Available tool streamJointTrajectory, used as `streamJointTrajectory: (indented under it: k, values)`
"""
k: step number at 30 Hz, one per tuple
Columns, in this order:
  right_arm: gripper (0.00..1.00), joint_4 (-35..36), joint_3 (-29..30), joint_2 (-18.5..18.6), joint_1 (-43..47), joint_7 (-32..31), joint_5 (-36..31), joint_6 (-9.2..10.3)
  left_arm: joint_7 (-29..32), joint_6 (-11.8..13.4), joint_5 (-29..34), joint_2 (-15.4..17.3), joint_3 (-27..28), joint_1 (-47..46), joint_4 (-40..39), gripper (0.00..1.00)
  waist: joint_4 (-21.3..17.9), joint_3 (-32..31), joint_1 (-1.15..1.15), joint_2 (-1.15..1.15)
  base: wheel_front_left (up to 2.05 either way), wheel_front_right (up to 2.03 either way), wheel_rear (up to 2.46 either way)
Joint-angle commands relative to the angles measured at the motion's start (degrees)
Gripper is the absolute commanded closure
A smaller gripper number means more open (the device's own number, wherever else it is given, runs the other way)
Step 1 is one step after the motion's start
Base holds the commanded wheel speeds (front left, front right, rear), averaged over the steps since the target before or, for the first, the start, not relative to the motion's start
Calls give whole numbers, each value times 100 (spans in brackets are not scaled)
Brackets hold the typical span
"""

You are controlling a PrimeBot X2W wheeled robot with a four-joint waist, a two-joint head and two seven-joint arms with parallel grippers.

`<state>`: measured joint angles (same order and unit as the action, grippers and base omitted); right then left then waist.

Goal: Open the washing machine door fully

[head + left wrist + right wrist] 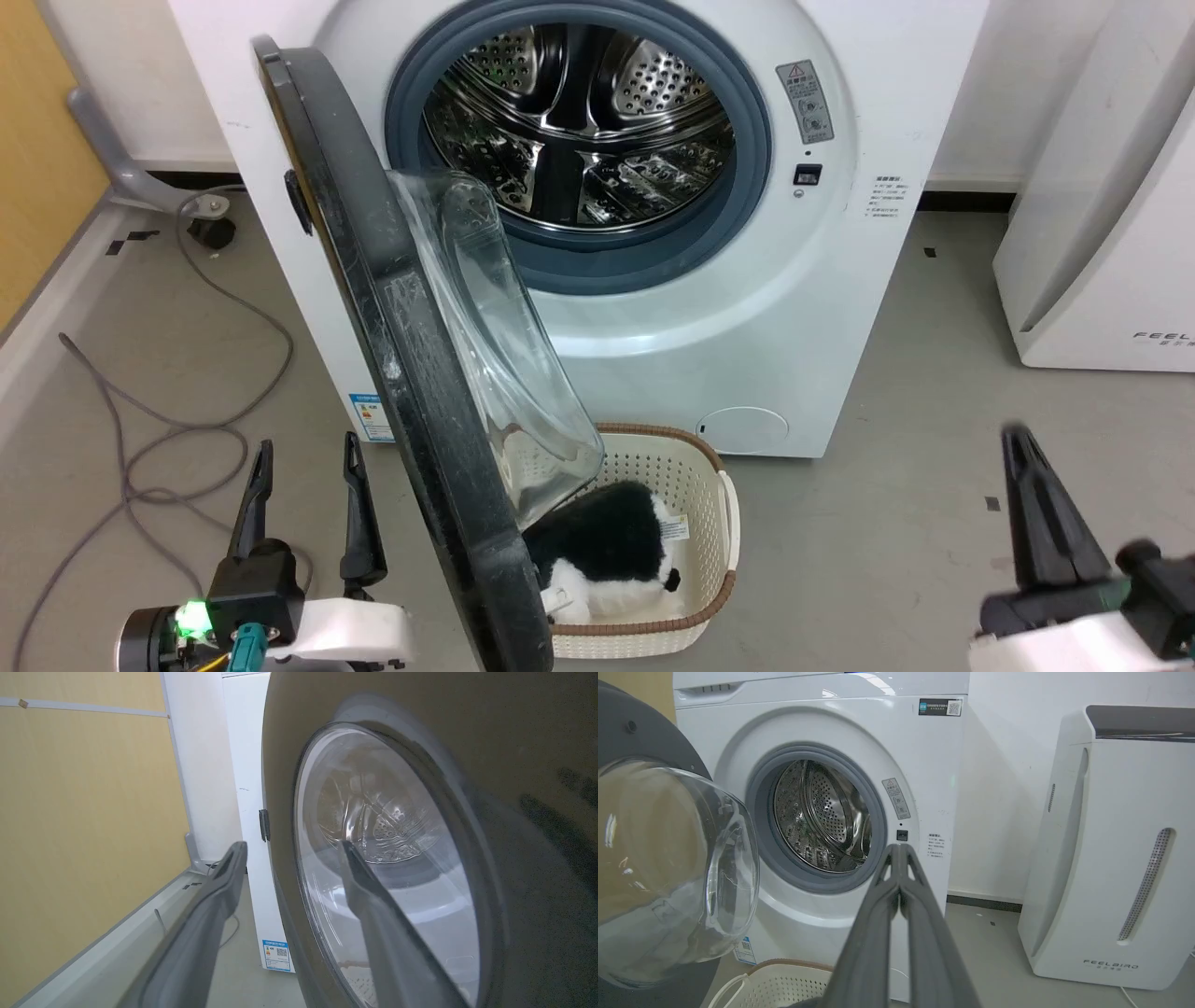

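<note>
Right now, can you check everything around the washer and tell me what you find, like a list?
Surface: grey floor, small dark tape marks.
Job's things: door swung out on its left hinge, not folded back; washer open, drum looks empty.
Clutter: basket below the door, black-and-white plush toy inside.
Grippers: left gripper open, left of the door; right gripper shut, holding nothing.
Cables: grey cable looping on the floor, left of the washer.
Surroundings: white appliance at right; yellow wall at left.
</note>
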<state>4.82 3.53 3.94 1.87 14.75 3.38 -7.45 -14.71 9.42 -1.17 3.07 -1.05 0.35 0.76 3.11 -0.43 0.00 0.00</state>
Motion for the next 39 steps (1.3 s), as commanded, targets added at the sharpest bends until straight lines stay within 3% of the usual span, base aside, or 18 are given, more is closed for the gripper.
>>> streamJointTrajectory:
  k: [1,5,6,7,8,19,20,21,29,34,39]
  values:
    - [100,-102,97,-56,132,24,-20,-3,-29,-10,29,20,1,81,-2,0,3,-17,0,0,0,0,0]
    - [100,-485,154,-100,304,24,6,-3,-29,-20,29,17,-15,99,27,0,5,-47,0,0,0,0,0]
    - [90,-574,132,-101,319,24,58,-3,-29,-24,28,17,-20,99,35,0,8,-49,0,0,0,0,0]
    - [49,-644,129,-102,319,24,114,-3,-29,-27,28,16,-23,96,42,0,9,-51,0,0,0,0,0]
    - [0,-701,134,-103,312,24,154,-3,-29,-30,28,16,-24,94,49,0,10,-54,0,0,0,0,0]
    - [0,-801,136,-105,248,25,151,-3,-29,-25,-56,5,25,91,85,0,12,-77,0,0,0,0,0]
    - [0,-806,143,-105,249,25,149,-3,-29,-21,-60,4,32,92,78,54,18,-82,0,0,0,0,0]
    - [0,-807,151,-105,252,25,148,-3,-29,-22,-61,3,37,96,75,100,24,-88,0,0,0,0,0]
    - [0,-791,168,-106,276,25,164,-3,-29,-45,-98,4,279,-62,-248,100,115,-99,0,0,0,0,0]
    - [0,-780,177,-106,280,25,186,-3,-29,-118,-60,51,441,-326,-1015,100,176,-111,0,0,0,0,0]
    - [0,-775,159,-106,298,25,194,-3,-29,-270,97,87,220,-561,-1925,100,213,-127,0,0,0,0,0]
